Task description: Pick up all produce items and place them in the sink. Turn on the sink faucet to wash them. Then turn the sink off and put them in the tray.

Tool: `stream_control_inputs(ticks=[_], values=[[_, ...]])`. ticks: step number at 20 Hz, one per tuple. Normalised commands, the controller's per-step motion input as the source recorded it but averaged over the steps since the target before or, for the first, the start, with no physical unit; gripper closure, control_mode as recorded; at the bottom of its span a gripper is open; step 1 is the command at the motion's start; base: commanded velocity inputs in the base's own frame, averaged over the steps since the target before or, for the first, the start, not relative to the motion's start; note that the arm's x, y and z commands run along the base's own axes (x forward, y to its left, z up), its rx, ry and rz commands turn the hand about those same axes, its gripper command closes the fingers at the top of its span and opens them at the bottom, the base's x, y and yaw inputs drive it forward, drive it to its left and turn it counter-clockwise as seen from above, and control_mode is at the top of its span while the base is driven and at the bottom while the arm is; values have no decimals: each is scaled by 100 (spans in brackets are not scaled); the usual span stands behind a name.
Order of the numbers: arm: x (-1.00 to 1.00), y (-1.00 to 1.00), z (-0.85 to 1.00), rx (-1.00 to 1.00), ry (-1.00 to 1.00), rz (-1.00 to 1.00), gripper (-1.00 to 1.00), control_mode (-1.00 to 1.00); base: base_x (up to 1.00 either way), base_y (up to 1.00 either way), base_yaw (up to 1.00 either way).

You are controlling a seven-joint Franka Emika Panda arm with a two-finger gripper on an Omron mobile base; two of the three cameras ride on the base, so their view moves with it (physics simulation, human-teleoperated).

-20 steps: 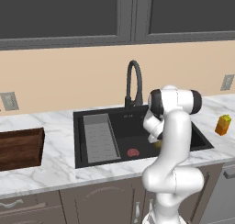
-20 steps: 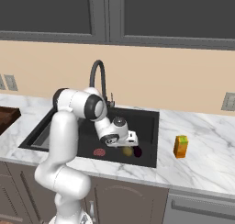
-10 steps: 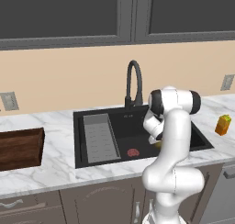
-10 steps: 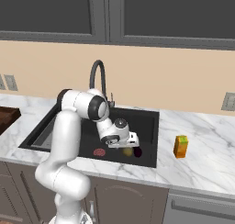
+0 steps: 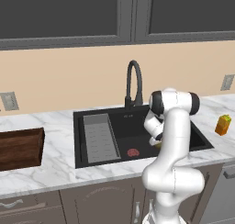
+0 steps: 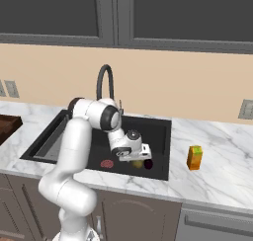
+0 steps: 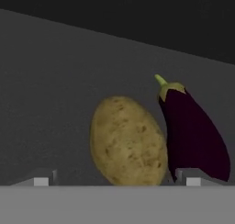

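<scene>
The marble table (image 5: pixel 55 165) carries a black sink (image 5: pixel 137 126) with a grey rack (image 5: pixel 98 138) along its left side and a black faucet (image 5: pixel 134 83) arching over its back edge. On the table well left of the sink sits the brown tray (image 5: pixel 18 147); well to the right stands an orange block (image 6: pixel 194 157) with a green top. The white arm reaches down into the sink, and the hand (image 6: pixel 140 155) hangs low over the basin floor near its front right part, jaws spread wide and gripping nothing. Directly below the hand lie the two produce items, side by side and touching or nearly so: in the hand view the potato (image 7: pixel 127 142) sits between the two fingertips, closer to the right one, and the eggplant (image 7: pixel 193 133) lies just outside that right fingertip (image 7: pixel 193 177), its green stem pointing away from the hand. A flat red disc (image 6: pixel 106 163) rests on the sink floor just left of the hand.
</scene>
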Motion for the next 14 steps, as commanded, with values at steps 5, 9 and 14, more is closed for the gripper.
stream_control_inputs(ticks=[5,9,14], values=[[16,0,-28,0,0,4,-100,-100,0,0,0],[18,-4,-25,0,0,5,-100,-100,0,0,0],[15,-3,-30,0,0,4,-100,-100,0,0,0]])
